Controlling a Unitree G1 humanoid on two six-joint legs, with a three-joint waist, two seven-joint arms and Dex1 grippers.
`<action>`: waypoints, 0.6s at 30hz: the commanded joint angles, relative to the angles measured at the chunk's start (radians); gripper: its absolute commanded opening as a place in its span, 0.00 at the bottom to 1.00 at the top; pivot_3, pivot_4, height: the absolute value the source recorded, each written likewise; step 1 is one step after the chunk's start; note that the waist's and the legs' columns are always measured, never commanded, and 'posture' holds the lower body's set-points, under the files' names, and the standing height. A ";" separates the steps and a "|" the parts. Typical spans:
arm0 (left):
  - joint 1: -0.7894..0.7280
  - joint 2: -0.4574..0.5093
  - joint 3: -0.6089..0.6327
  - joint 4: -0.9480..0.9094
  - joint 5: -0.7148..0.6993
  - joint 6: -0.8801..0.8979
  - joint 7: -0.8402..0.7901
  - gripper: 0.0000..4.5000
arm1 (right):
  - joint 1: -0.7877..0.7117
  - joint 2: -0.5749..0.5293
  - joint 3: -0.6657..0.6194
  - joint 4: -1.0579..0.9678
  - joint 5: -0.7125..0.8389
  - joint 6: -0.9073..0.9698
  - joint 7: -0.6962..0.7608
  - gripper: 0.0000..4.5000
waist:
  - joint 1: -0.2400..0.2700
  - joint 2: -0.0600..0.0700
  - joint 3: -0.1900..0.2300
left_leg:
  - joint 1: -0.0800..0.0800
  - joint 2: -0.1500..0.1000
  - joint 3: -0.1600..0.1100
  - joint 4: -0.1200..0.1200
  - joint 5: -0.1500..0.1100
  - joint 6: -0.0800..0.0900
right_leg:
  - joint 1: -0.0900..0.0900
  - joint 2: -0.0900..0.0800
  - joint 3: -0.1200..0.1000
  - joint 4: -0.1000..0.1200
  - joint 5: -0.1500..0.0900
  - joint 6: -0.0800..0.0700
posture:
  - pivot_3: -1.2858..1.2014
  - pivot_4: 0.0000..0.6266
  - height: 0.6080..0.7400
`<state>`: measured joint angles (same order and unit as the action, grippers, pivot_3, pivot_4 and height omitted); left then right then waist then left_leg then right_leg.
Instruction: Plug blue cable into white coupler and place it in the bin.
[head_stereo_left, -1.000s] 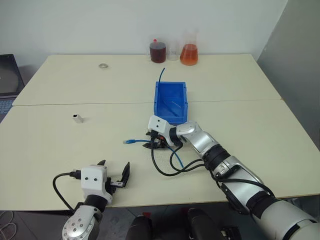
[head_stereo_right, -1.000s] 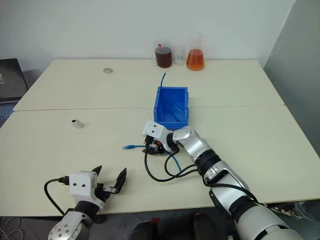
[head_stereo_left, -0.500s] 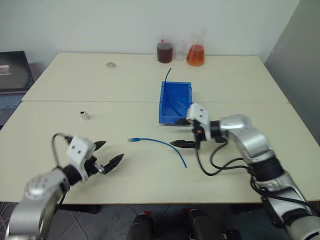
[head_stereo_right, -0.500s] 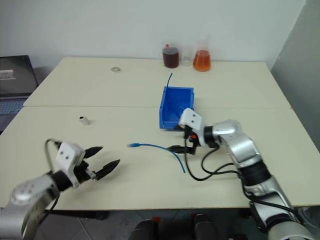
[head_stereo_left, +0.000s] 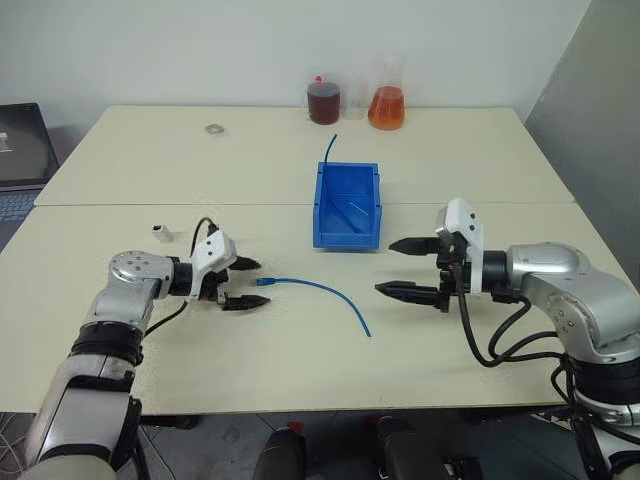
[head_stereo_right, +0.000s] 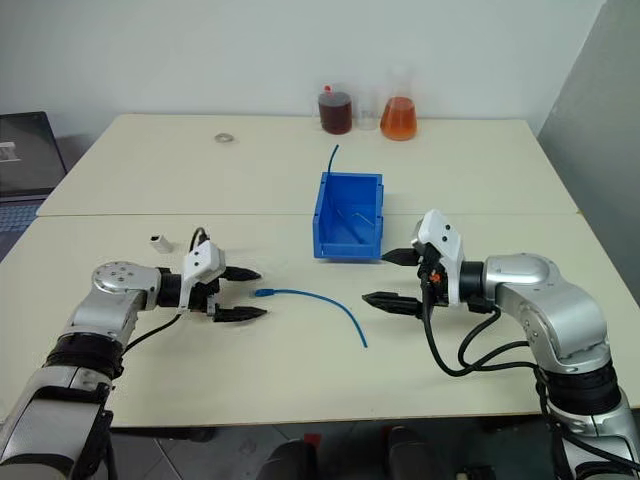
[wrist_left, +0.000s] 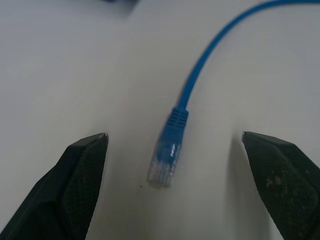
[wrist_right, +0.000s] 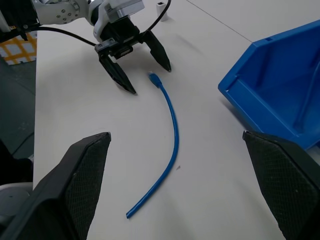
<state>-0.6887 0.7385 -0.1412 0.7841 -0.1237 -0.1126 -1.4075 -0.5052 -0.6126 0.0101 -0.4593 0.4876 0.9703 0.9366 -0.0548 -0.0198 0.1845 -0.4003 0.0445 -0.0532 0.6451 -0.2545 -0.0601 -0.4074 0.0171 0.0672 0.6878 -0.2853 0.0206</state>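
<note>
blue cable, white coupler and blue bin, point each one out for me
thin bright-blue cable (head_stereo_left: 318, 289): left eye view, middle of its length
tiny white rectangular coupler (head_stereo_left: 159, 233): left eye view, its body
bright-blue plastic bin (head_stereo_left: 346, 236): left eye view, front wall

Cable (head_stereo_left: 318, 291) on table (head_stereo_left: 300, 380), before bin (head_stereo_left: 346, 206); coupler (head_stereo_left: 159, 233) far left, apparently apart.

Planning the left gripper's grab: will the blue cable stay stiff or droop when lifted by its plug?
Probably droops: the blue cable is thin and lies curved on the table. It looks light. Its small plug may slip between the open left gripper.
</note>
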 joint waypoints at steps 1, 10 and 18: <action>-0.059 0.008 -0.020 0.123 0.066 -0.108 -0.027 1.00 | 0.024 -0.022 -0.052 -0.062 0.041 0.017 -0.044 1.00 | 0.001 0.000 0.000 | 0.000 0.000 0.000 0.000 0.000 0.000 | 0.000 0.000 0.000 0.000 0.000 0.000 | 0.52 0.24 1.00; -0.113 -0.026 -0.038 0.269 0.128 -0.218 -0.049 0.92 | 0.044 -0.053 -0.050 -0.044 0.060 -0.001 -0.096 1.00 | -0.002 0.000 0.000 | 0.002 0.000 0.000 0.001 0.001 0.001 | 0.000 0.000 0.001 0.004 -0.001 0.001 | 0.52 0.24 1.00; -0.112 -0.053 -0.022 0.291 0.130 -0.233 -0.074 0.55 | 0.005 -0.051 -0.035 -0.017 0.076 0.005 -0.104 1.00 | 0.005 0.000 -0.001 | 0.002 -0.001 0.000 0.002 0.001 0.002 | 0.001 0.000 0.001 0.006 -0.001 0.002 | 0.52 0.24 1.00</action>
<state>-0.8136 0.6936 -0.1468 1.0546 -0.0279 -0.3403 -1.4764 -0.4827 -0.6564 -0.0148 -0.4628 0.5403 0.9870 0.8362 -0.0501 -0.0196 0.1840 -0.3981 0.0434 -0.0534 0.6469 -0.2534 -0.0583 -0.4066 0.0169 0.0681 0.6941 -0.2861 0.0221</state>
